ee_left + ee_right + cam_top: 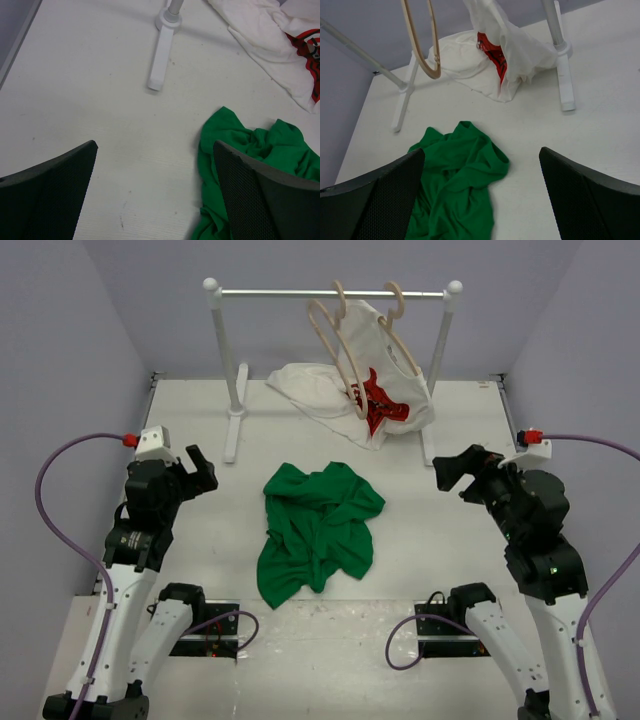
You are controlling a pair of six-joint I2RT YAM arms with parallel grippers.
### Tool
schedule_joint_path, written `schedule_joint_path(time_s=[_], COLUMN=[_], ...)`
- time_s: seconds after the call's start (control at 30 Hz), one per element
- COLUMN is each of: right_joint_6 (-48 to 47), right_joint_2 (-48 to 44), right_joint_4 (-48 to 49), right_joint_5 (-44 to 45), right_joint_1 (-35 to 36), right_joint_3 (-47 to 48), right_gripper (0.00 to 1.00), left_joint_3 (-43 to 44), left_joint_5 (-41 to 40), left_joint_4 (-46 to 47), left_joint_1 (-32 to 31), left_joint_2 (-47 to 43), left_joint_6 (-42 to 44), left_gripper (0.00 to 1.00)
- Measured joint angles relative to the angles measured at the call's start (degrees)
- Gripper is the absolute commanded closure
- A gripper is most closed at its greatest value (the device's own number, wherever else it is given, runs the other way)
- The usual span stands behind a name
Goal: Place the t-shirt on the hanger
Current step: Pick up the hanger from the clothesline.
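The bright green t-shirt [318, 532] lies crumpled on the white table between the two arms; it also shows in the left wrist view [260, 145] and the right wrist view [455, 185]. An empty pale wooden hanger [335, 350] hangs by its hook on the rail at the back; its lower part shows in the right wrist view [422, 45]. My left gripper [200, 472] is open and empty, left of the shirt [155, 150]. My right gripper [452, 470] is open and empty, right of the shirt [481, 152].
A white clothes rack [330, 293] stands at the back, with feet on the table [234, 425]. A second wooden hanger [400, 325] carries a white t-shirt with a red print [385, 390], which droops onto the table. Walls close in on the left, right and back.
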Motion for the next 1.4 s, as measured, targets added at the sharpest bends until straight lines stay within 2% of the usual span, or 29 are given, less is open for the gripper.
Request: schedule_joint_path(time_s=[0.13, 0.27, 0.4, 0.5, 0.63, 0.73, 0.77, 0.83, 0.9, 1.03, 1.17, 1.4], right_joint_6=[0.3, 0.5, 0.4, -0.9, -5.1, -8.8, -10.1, -12.3, -14.3, -17.4, -19.2, -20.0], right_joint_2=[0.1, 1.6, 10.7, 22.1, 39.6, 52.0, 55.8, 63.8, 70.4, 76.2, 78.5, 78.5], right_joint_4=[1.6, 5.6, 8.1, 9.4, 7.3, 4.6, 2.2, -0.7, -2.0, -4.6, -5.7, -5.2], right_joint_5=[-2.6, -9.9, -18.1, -21.0, -18.5, -12.6, -11.0, -9.0, -7.5, -4.9, -3.2, -1.1], right_joint_1=[-0.1, -0.1, 0.0, 1.1, 4.9, 7.9, 8.8, 10.1, 11.4, 13.5, 14.7, 14.8], right_joint_3=[-0.2, 0.0, 6.2, 16.4, 35.4, 51.2, 56.2, 66.9, 74.1, 74.9, 70.9, 65.0], right_gripper=[0.01, 0.01, 0.01, 0.02, 0.05, 0.16, 0.23, 0.28, 0.36, 0.54, 0.63, 0.66], left_joint_3=[0.0, 0.0, 0.0, 0.0, 0.0, 0.0, 0.0, 0.0, 0.0, -0.1, -0.3, -0.6], left_joint_5=[-0.1, 0.0, 0.1, 0.4, 1.2, 1.8, 2.0, 2.5, 2.9, 3.6, 4.0, 4.6], left_joint_4=[0.0, 0.0, 0.0, 0.0, 0.1, 0.1, 0.1, 0.2, 0.3, 0.4, 0.5, 0.6], left_joint_1=[0.0, 0.0, 0.0, 0.0, 0.0, 0.0, 0.0, 0.0, 0.0, 0.0, 0.0, 0.0], left_joint_2=[0.0, 0.0, 0.0, 0.2, 0.8, 1.2, 1.4, 1.5, 1.8, 2.3, 2.3, 2.7], left_joint_6=[-0.1, -0.1, -0.1, -0.1, -0.1, -0.1, -0.1, -0.1, -0.1, -0.1, -0.1, 0.0], left_gripper=[0.0, 0.0, 0.0, 0.0, 0.0, 0.0, 0.0, 0.0, 0.0, 0.0, 0.0, 0.0])
